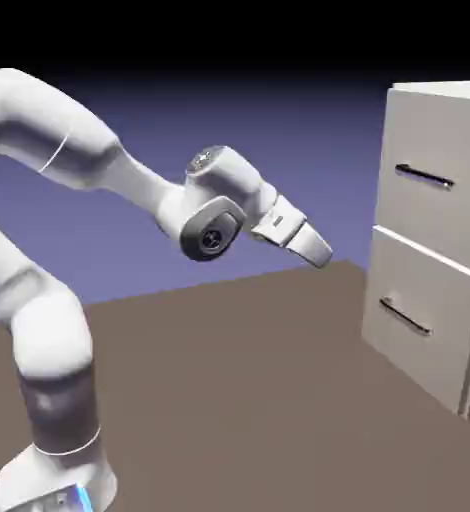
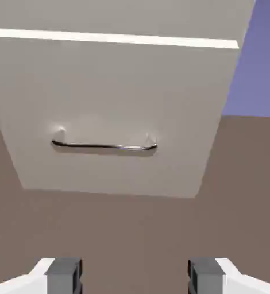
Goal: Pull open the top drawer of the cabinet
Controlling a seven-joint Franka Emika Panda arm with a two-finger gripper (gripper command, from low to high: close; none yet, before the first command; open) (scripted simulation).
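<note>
**Gripper short of the cabinet, drawer yet to open**

Your gripper [image 1: 317,250] hangs mid-frame, jaws spread and empty, well apart from the cabinet [image 1: 419,110] at right. The top drawer [image 1: 434,215] sits shut, upper right. This looks like the approach: next, raise toward its handle [image 1: 424,177].

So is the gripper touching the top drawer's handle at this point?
Apart. In the exterior view the gripper hangs in open air well short of the cabinet, with backdrop between it and the top drawer. The hand view shows nothing between the open fingertips.
</note>
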